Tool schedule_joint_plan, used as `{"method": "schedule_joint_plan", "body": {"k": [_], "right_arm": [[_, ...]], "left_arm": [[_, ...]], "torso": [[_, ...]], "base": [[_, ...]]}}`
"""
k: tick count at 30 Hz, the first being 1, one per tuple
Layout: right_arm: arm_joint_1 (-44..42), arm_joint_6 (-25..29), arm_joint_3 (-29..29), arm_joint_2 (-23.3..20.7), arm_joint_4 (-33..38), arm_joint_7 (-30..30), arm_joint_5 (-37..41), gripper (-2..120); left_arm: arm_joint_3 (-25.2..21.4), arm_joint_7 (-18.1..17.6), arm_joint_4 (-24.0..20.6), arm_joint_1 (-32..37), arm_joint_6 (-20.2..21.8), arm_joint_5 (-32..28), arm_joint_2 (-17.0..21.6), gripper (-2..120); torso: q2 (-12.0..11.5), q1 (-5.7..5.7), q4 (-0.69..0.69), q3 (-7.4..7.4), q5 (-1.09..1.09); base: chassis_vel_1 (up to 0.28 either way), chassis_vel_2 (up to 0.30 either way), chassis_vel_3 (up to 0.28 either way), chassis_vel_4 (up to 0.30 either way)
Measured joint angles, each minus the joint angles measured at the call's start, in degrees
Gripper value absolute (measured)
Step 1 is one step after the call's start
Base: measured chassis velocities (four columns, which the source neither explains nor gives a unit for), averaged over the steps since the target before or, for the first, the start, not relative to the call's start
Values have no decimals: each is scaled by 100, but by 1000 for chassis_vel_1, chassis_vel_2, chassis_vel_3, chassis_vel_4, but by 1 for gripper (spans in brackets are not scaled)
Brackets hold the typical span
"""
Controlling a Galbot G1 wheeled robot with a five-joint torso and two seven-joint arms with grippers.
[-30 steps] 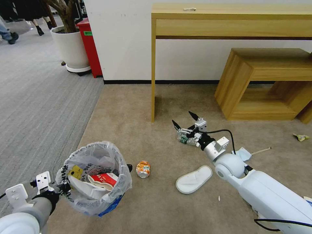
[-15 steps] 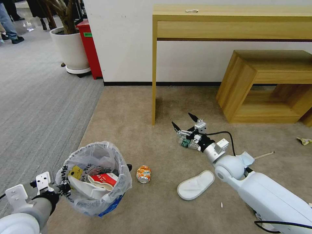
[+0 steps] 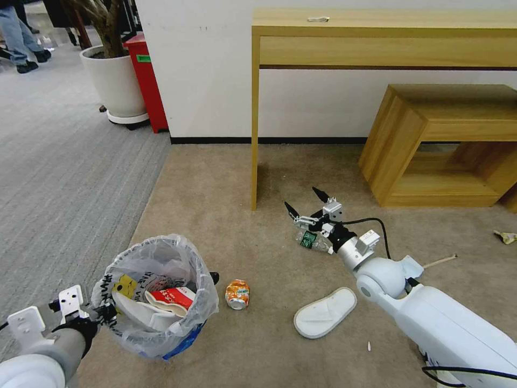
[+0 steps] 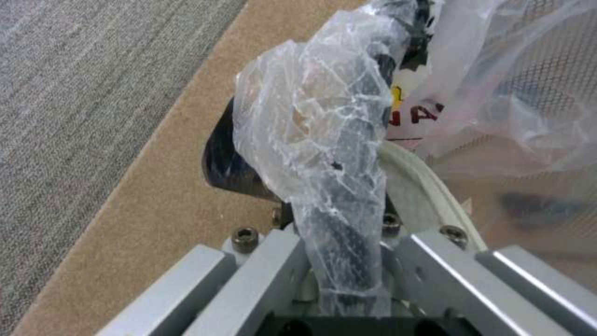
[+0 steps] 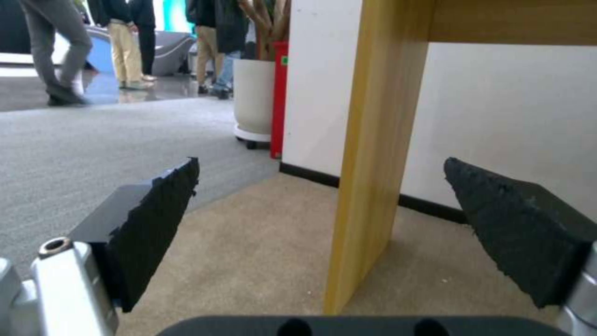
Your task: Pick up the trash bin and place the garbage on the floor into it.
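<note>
Left gripper clamped on the rim of the small round black trash bin lined with a crinkled translucent plastic bag. The left wrist view shows the rim and a fold of bag between its jaws. The bin sits low at the robot's left, over the edge of the beige short-pile carpet floor. It already holds a white slipper and a red packet.

Right gripper spread wide, high over the carpet, well above a clear plastic bottle with a green label. The bottle lies near the leg of the light wooden table. Nothing is between the jaws in the right wrist view, whose black pads frame the table leg.

Litter not yet collected: crushed orange can just beside the bin, flat white slipper near the right forearm, thin wooden stick and a small yellow scrap farther right.

Risks, as judged:
- The bottle is round and smooth, so pads closing off-centre could squirt it sideways or roll it under the table.
- The jaws point toward the table leg, and reaching forward could knock it.
- The left grip is partly on loose bag. The plastic could slip or tear, tipping the bin and spilling what it holds.
- The forearm could come down close to the slipper and drag it.
</note>
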Motion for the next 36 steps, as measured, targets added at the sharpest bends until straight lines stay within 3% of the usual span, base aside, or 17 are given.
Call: {"method": "schedule_joint_plan", "body": {"k": [12,23,25,30,36], "right_arm": [[-388,-217,325,-562,-76,-144,-364,100],[-771,878,828,-1021,-469,-1346,-1077,100],[-766,1349,963,-1105,-600,-1748,-1375,100],[-719,1910,1249,-1166,-717,-2468,-2147,100],[-614,2142,1321,-1195,-820,-2875,-2633,100]], "left_arm": [[32,27,43,-22,0,58,-18,1],[75,32,65,-52,0,71,-15,1],[97,32,65,-56,0,80,-21,1],[114,33,65,-68,0,93,-37,1],[121,34,63,-72,0,104,-56,1]], "torso": [[0,0,0,0,0],[0,0,0,0,1],[0,0,0,0,1],[0,0,0,0,0],[0,0,0,0,1]], "base": [[0,0,0,0],[0,0,0,0],[0,0,0,0],[0,0,0,0],[0,0,0,0]]}}
